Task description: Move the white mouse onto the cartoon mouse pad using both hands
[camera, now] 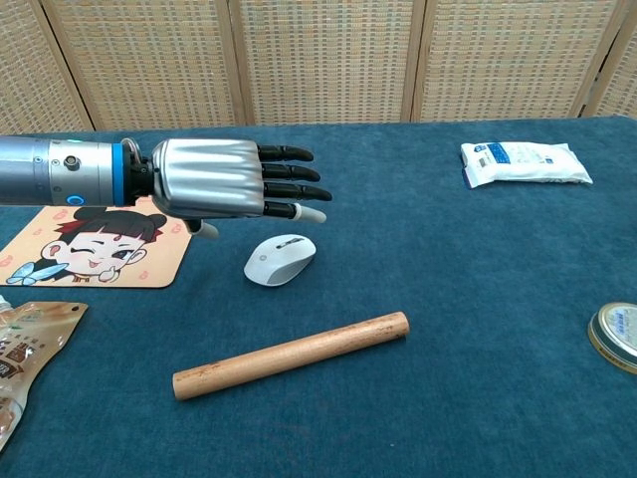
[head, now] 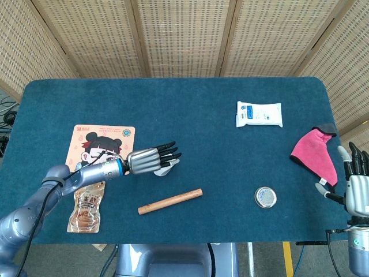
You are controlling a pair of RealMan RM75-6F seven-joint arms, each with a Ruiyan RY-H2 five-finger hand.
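The white mouse [camera: 279, 259] lies on the blue table just right of the cartoon mouse pad [camera: 92, 249]. My left hand [camera: 234, 179] hovers palm down above the mouse with its fingers stretched out and apart, holding nothing. In the head view the left hand [head: 153, 160] covers most of the mouse [head: 171, 165], and the mouse pad [head: 104, 143] sits to its left. My right hand [head: 357, 184] stands at the table's right front corner, fingers up and spread, with nothing in it.
A wooden rod [camera: 291, 355] lies in front of the mouse. A snack pouch [head: 86, 206] sits below the pad. A white wipes pack [head: 259, 113], a pink cloth [head: 316, 154] and a round tin lid [head: 265, 197] are on the right side.
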